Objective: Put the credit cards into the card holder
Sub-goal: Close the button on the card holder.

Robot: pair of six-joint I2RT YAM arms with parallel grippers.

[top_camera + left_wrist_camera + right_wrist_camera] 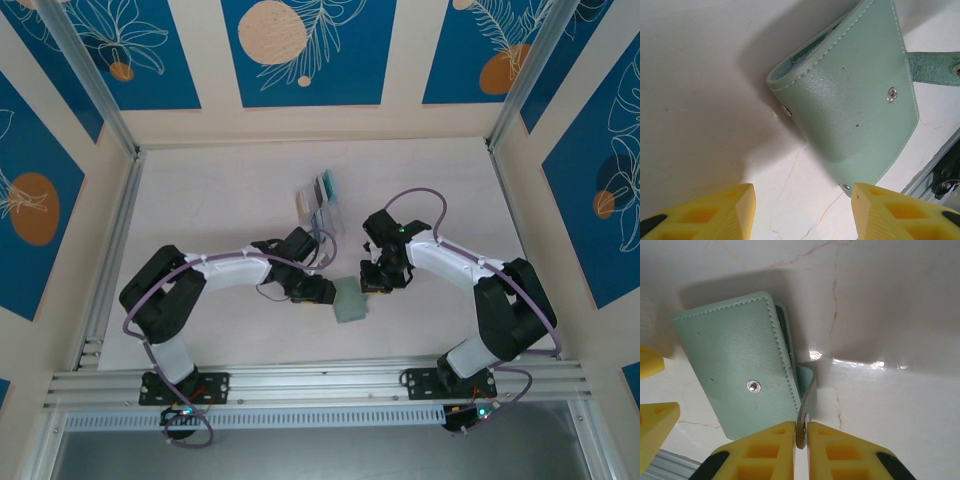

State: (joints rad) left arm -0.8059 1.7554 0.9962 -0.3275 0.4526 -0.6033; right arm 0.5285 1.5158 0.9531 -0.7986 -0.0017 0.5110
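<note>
Spotted the sage-green stitched folding wallet (350,300) lying folded on the white marbled tabletop (220,200), a bit nearer the arm bases than the clear plastic rack (322,212) (loaded with upright coloured plastic cards (322,188)). Pinched at its snap tab (807,390) by the right gripper (801,432), yellow fingers clamped tight right by the stud, at the right-hand edge. Flanked on the other edge by the left gripper (801,195), fingers spread and holding nothing, with a wallet corner just beside one fingertip. Looks pebbled and matte, with pale edge stitching, a silver snap mid-cover and a dark gap along the open edge.
</note>
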